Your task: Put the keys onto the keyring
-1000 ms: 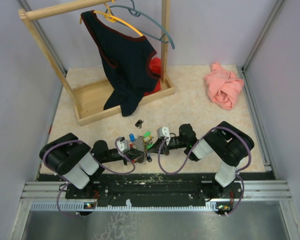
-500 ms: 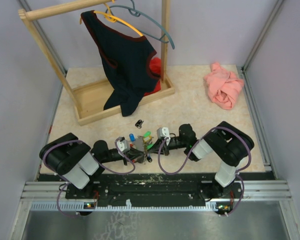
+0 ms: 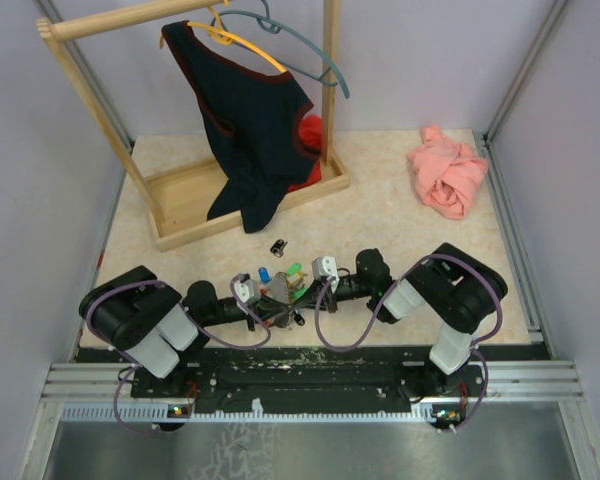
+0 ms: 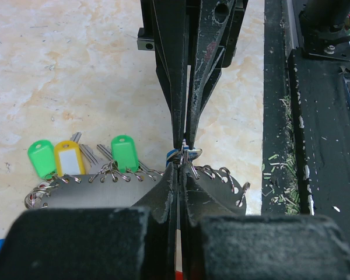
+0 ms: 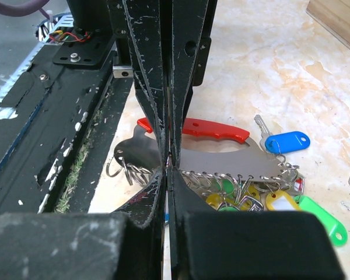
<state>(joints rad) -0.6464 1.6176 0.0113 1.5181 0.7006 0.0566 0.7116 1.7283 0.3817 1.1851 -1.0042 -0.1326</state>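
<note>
Two robot arms meet tip to tip near the front edge of the marble-patterned table. The keys lie bunched there around the keyring, a flat silvery plate with a red strip and a row of small wire rings. The keys are slim silver blades on blue, green and yellow plastic tags. One yellow tag has a white label window, but any writing on it is too small to read. The left gripper and right gripper are both pinched fully closed at the plate's edge. Whether anything sits between their fingers cannot be told.
</note>
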